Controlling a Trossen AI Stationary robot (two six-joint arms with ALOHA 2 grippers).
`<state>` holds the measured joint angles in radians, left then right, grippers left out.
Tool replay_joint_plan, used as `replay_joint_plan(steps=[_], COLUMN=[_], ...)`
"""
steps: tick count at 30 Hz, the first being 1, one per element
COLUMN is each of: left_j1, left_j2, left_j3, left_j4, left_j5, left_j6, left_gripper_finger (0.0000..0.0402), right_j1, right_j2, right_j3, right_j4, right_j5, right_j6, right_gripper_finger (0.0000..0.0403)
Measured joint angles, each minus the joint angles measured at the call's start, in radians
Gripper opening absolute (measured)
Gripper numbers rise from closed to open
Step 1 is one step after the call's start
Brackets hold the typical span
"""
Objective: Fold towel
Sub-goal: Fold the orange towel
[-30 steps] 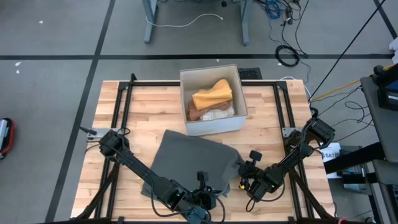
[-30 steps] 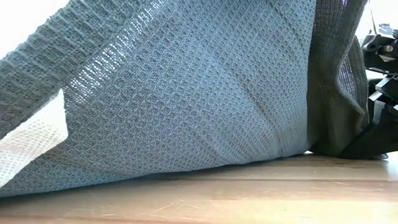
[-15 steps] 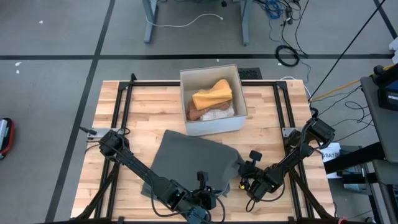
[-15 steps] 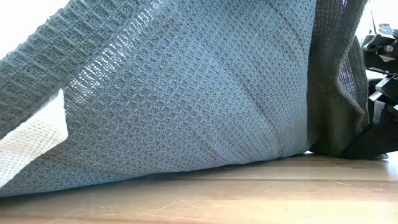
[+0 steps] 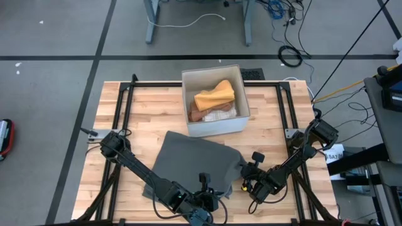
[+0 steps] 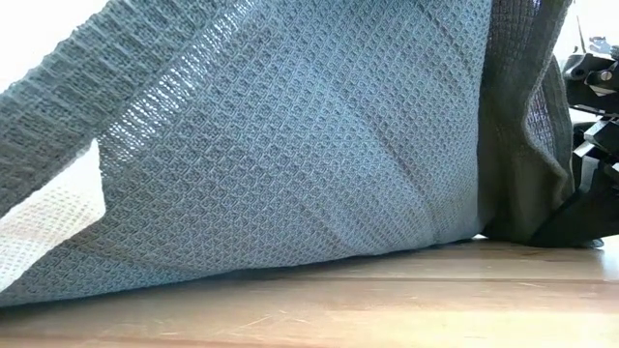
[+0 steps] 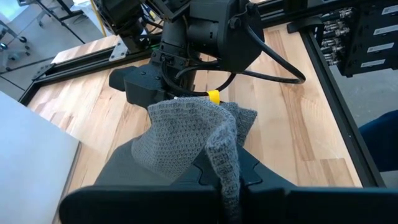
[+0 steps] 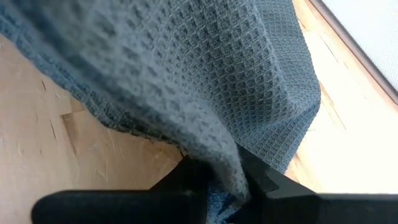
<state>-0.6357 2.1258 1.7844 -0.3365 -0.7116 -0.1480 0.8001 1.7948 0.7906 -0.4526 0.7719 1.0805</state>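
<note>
Grey waffle-weave towel (image 5: 191, 160) lay spread on the wooden desk (image 5: 138, 113), just in front of the white bin (image 5: 213, 100). Its front edge was lifted off the surface by both hands.

Left hand (image 5: 204, 210) sat at the desk's front edge, near the middle, at the towel's front corner. It was clamped fully closed with a bunched fold of towel (image 7: 193, 137) pinched between the fingers; cloth draped over the top of the fingers (image 7: 261, 180) in the left wrist view.

Right hand (image 5: 251, 185) was just right of it, at the towel's front-right corner, low over the desk. Its fingers (image 8: 186, 177) were nearly closed, gripping the towel edge (image 8: 205, 93), with the fabric hanging over them and rising away toward the bin wall.

In the left wrist view the right arm's wrist (image 7: 205, 31) showed close ahead, touching the same towel bunch, with a yellow tag (image 7: 214, 96) just above the cloth.

Low view: towel (image 6: 271, 145) filled almost the whole picture, raised like a tent with its lower edge resting on the desk (image 6: 338, 300). Part of the right arm (image 6: 590, 145) was visible at the far right, behind the hanging fold.

Bin held an orange cloth (image 5: 215, 95) on top of brown and pale ones.
</note>
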Motion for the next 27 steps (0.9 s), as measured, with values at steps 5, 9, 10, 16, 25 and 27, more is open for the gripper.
replay_joint_plan(steps=[5, 9, 10, 16, 25, 27], left_j1=[0.000, -0.002, -0.002, -0.002, -0.002, -0.002], left_j2=[0.000, 0.000, 0.000, 0.000, 0.000, 0.000], left_j3=[0.000, 0.000, 0.000, 0.000, 0.000, 0.000], left_j4=[0.000, -0.012, -0.015, -0.015, -0.014, -0.014], left_j5=[0.000, 0.000, 0.000, 0.000, 0.000, 0.000], left_j6=[0.001, 0.001, 0.001, 0.002, 0.002, 0.002], left_gripper_finger=[0.0000, 0.0000, 0.0000, 0.0000, 0.0000, 0.0000], right_j1=[0.000, 0.000, 0.000, 0.000, 0.000, 0.000], right_j2=[0.000, 0.000, 0.000, 0.000, 0.000, 0.000], right_j3=[0.000, 0.000, 0.000, 0.000, 0.000, 0.000], right_j4=[0.000, 0.000, 0.000, 0.000, 0.000, 0.000], right_j5=[0.000, 0.000, 0.000, 0.000, 0.000, 0.000], right_j6=[0.000, 0.000, 0.000, 0.000, 0.000, 0.000], right_gripper_finger=[0.0043, 0.0043, 0.0043, 0.0043, 0.0043, 0.0043])
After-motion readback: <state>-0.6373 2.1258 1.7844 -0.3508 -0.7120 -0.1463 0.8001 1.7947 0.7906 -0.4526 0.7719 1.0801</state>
